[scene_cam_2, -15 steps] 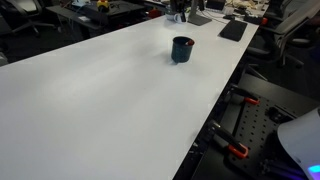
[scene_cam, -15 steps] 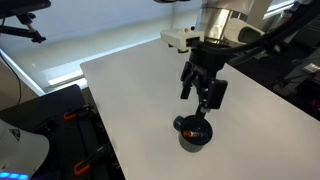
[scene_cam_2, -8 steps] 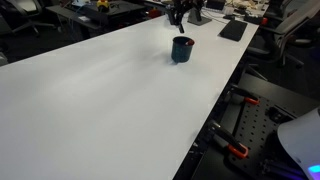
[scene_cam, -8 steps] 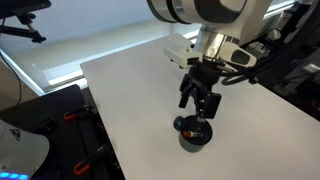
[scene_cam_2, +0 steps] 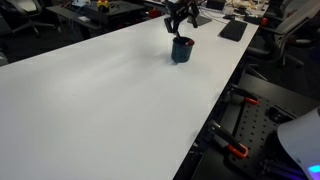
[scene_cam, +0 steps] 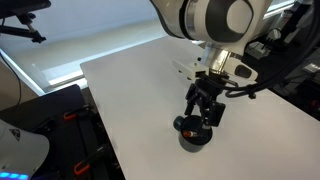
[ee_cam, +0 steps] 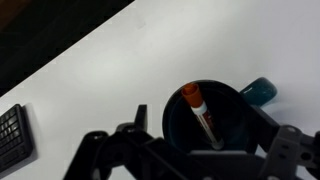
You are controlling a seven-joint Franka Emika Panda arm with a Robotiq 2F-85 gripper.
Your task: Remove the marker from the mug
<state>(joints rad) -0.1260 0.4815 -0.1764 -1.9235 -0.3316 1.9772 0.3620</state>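
Claw (scene_cam: pixel 203 120), spread open, hovers just above the mug (ee_cam: pixel 236 108) on the white tabletop (ee_cam: pixel 120 60), where it should straddle the marker's (ee_cam: pixel 203 118) orange-capped end inside the mug before closing.

No text, label or number is legible anywhere. The slim white marker with an orange-red cap (ee_cam: pixel 200 114) perhaps bears print, but it is too blurred, and the black keyboard's (ee_cam: pixel 12 135) keys are too small.
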